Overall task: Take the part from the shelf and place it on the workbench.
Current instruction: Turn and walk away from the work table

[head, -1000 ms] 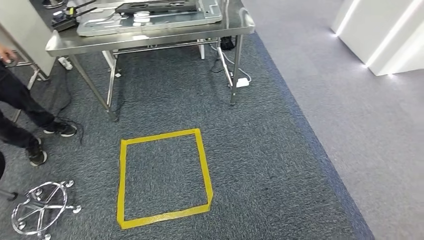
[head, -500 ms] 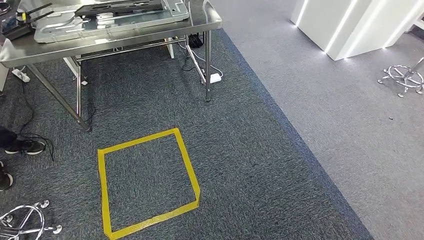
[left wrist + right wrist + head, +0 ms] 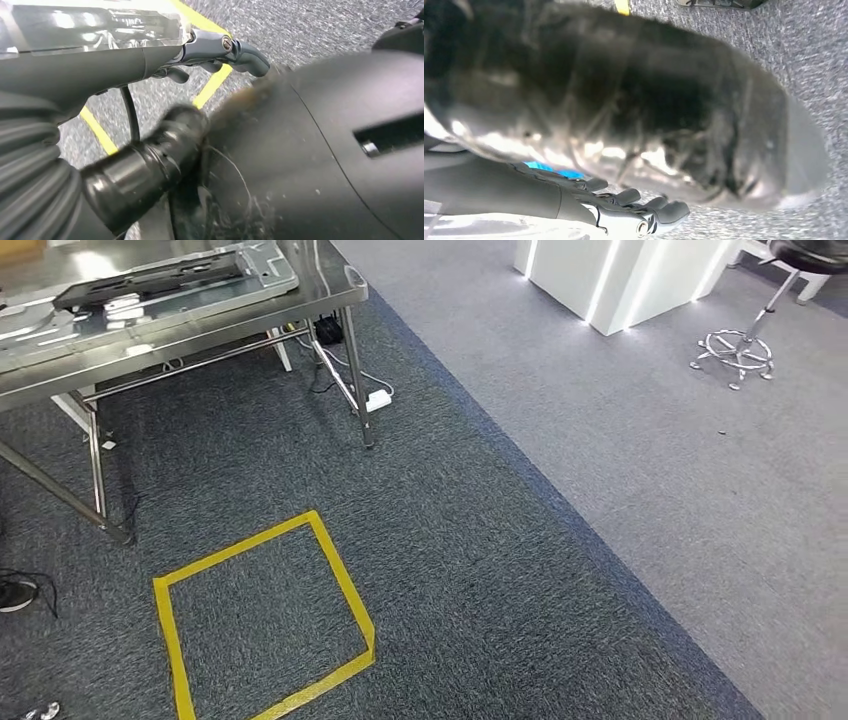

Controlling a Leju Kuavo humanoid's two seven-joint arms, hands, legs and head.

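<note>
The steel workbench stands at the far left of the head view. A large silvery sheet-metal panel lies on it, with a flat black piece on top. In the left wrist view my left hand hangs over the carpet, its dark fingers stretched out with nothing in them. The right wrist view shows my right hand low beside my body, its fingers loosely extended and holding nothing.
A yellow tape square marks the dark carpet in front of the bench. A white power adapter and cables lie under the bench. A white lit structure and a stool's chrome base stand at the far right on lighter carpet. A shoe shows at the left edge.
The camera has swung to the right: bench and tape square slid left, the person's legs left the picture, and the stool came in at the right.
</note>
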